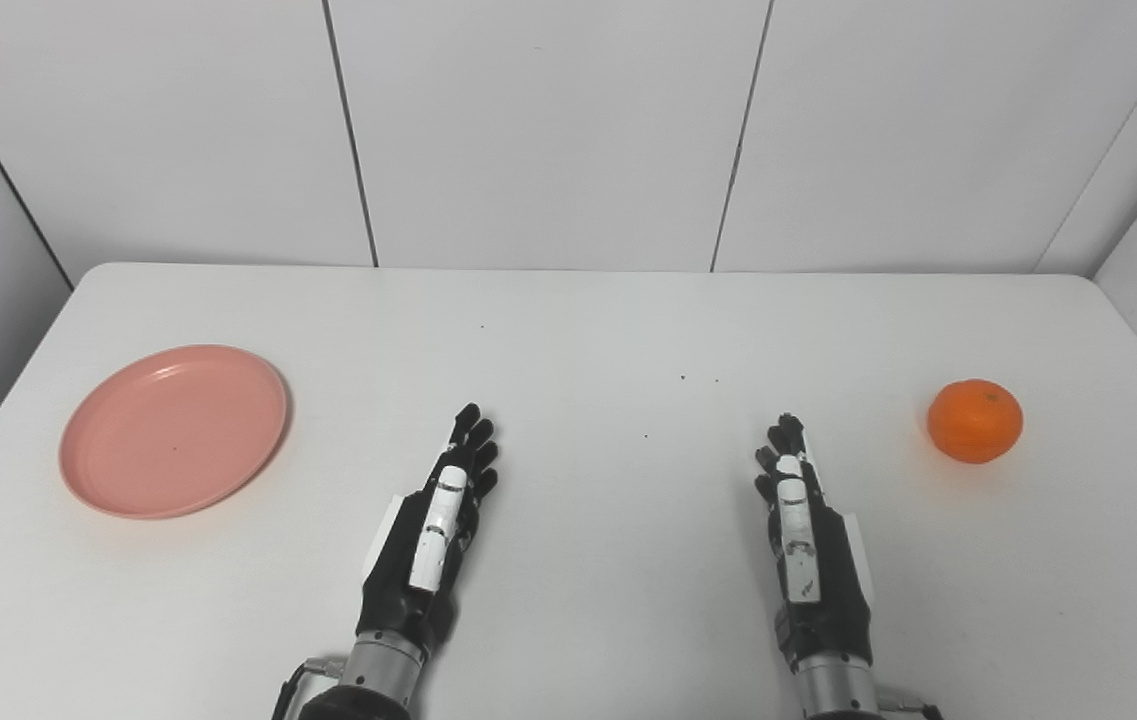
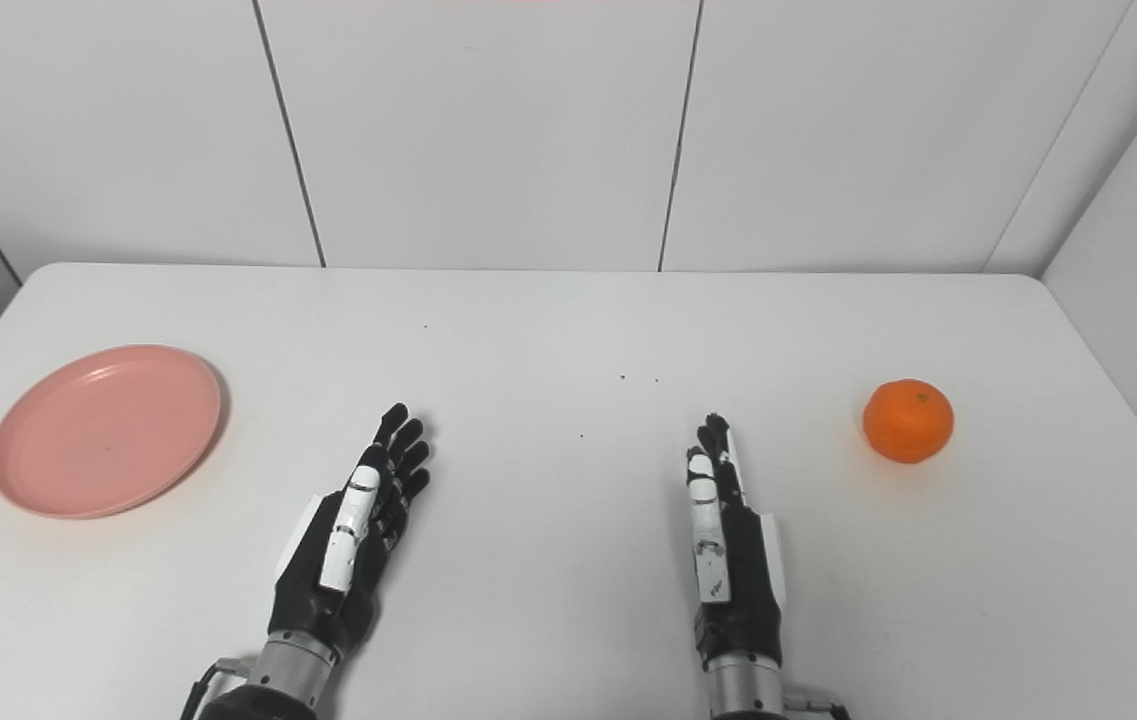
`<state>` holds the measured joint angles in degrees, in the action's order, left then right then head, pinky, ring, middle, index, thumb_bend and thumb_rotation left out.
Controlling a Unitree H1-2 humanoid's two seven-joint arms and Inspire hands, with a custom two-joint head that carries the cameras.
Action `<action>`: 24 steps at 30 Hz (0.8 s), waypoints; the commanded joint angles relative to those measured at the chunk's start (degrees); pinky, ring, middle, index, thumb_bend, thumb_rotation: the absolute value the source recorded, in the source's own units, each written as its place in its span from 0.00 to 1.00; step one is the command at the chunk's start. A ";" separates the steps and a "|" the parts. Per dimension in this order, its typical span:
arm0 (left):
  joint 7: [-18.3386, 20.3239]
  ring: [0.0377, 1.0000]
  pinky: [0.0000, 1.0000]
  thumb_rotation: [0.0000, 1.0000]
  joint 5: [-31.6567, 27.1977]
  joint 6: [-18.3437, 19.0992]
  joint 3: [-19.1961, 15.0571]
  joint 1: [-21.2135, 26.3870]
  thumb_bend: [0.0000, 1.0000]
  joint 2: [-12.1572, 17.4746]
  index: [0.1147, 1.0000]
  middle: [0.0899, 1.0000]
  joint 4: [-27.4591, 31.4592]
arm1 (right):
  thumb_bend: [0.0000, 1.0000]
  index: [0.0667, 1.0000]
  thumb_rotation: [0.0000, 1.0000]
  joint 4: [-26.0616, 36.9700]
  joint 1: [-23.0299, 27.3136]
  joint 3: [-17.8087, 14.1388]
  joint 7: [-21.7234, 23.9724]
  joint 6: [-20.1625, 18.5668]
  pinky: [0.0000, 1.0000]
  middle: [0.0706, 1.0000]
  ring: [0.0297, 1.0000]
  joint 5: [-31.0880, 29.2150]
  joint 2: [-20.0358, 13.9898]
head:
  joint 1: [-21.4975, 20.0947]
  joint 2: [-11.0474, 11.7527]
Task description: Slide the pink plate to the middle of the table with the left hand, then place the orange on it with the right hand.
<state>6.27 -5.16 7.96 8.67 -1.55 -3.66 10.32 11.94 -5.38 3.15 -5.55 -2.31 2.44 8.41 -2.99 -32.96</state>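
On the white table (image 1: 568,330), the pink plate (image 1: 174,430) lies empty at far left, then the left hand (image 1: 433,530) and right hand (image 1: 803,535) rest with fingers extended, holding nothing, and the orange (image 1: 974,420) sits far right.

White table (image 1: 588,330) mostly bare. Pink plate (image 1: 174,430) lies flat at far left, near the left edge; bare tabletop between it and the left hand (image 1: 433,520), nothing in that lane. Orange (image 1: 974,420) sits at far right, near the right edge; bare surface between it and the right hand (image 1: 803,530), path unobstructed. Middle of table between the two hands is bare, only a few tiny dark specks (image 1: 683,379) farther back. Both hands flat, fingers extended, empty, well apart from each other. Wall panels (image 1: 548,130) close off the far edge; side walls stand close to both table ends.
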 commanded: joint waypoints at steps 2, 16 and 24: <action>0.12 1.00 1.00 1.00 0.24 -1.05 0.41 0.77 0.41 -0.54 1.00 1.00 1.40 | 0.25 0.97 1.00 1.89 0.58 0.28 0.04 2.30 0.98 0.97 0.96 0.00 0.47 | 0.06 0.01; -0.14 1.00 1.00 1.00 0.45 -0.93 0.44 0.73 0.41 -0.72 1.00 1.00 1.55 | 0.25 0.97 1.00 1.92 0.52 0.24 0.03 2.36 0.98 0.98 0.96 -0.08 0.47 | 0.05 -0.06; -0.06 1.00 1.00 1.00 0.29 -0.93 0.41 0.76 0.41 -0.71 1.00 1.00 1.54 | 0.25 0.97 1.00 1.97 0.60 0.16 -0.13 2.13 0.98 0.97 0.96 -0.05 0.60 | 0.04 0.01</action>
<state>6.21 -5.04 7.98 8.72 -1.55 -3.66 10.36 12.05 -5.39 3.15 -5.56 -2.31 2.43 8.42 -2.99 -32.87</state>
